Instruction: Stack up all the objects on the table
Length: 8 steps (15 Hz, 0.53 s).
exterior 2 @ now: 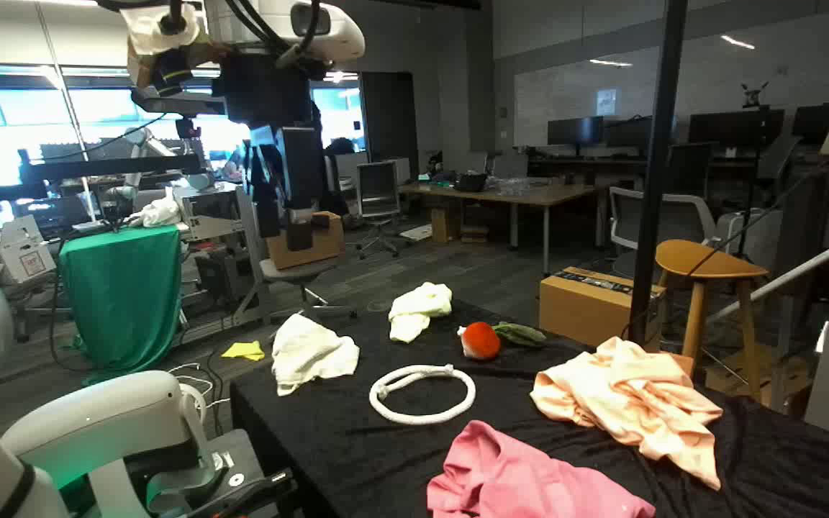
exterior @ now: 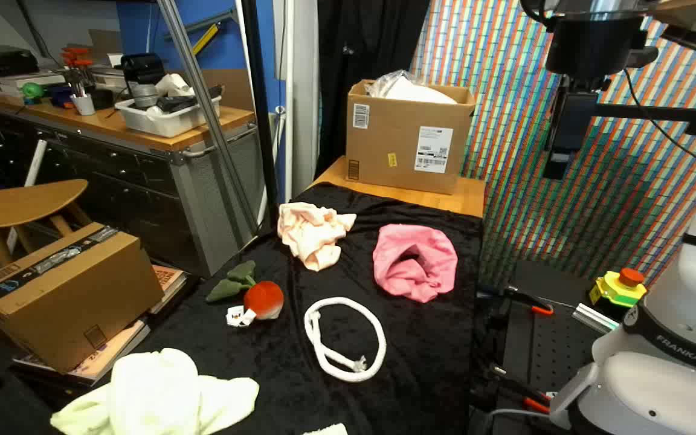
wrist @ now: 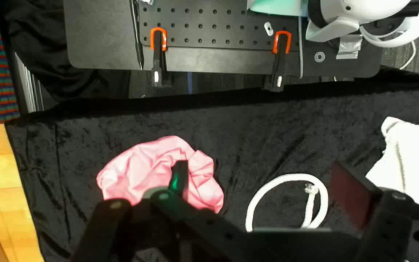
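six items lie apart from one another on a wide surface (exterior: 432, 356) draped in wrinkled black fabric. both exterior views show a crumpled pink cloth (exterior: 437, 264), a creased cream-peach cloth (exterior: 312, 234), a bunched pale yellow-green cloth (exterior: 154, 393), a round, green-leaved red-and-white plush toy (exterior: 263, 296) and, near the toy, a ring of white cord (exterior: 381, 341). a rumpled cream-white cloth (exterior 2: 314, 352) shows whole in an exterior view; the wrist view catches part of it at the right, and in an exterior view only its tip (exterior: 327, 430) shows at the bottom. in the wrist view the black two-fingered hand (wrist: 260, 176) has its fingers (wrist: 353, 198) well apart, part of the ring visible between them and the pink cloth behind one tip; in both exterior views it hangs well above the surface. the wrist view also looks down on orange-tipped black clamps (wrist: 159, 60) beside a perforated black plate (wrist: 213, 34). in an exterior view a bright yellow scrap (exterior 2: 244, 351) shows beyond the surface's edge; in an exterior view a brown cardboard carton (exterior: 396, 130) stands on bare wood (exterior: 469, 198). a black band (exterior: 692, 350) on the white arm (exterior: 674, 393) reads "franka emika". the carton's white barcoded label (exterior: 434, 149) and the toy's white tag (exterior: 238, 316) carry print too small to read.
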Each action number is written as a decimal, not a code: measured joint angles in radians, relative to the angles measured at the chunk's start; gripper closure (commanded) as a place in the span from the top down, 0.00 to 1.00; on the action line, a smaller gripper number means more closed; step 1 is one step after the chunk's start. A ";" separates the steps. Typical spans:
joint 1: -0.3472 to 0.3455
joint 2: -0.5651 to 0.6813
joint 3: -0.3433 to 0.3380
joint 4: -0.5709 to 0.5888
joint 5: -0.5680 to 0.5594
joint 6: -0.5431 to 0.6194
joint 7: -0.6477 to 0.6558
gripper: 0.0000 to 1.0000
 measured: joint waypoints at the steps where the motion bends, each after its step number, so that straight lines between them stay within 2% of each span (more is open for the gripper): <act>1: 0.000 -0.001 0.000 0.004 0.000 0.000 0.000 1.00; 8: 0.001 0.007 0.004 0.007 0.000 0.000 -0.001 1.00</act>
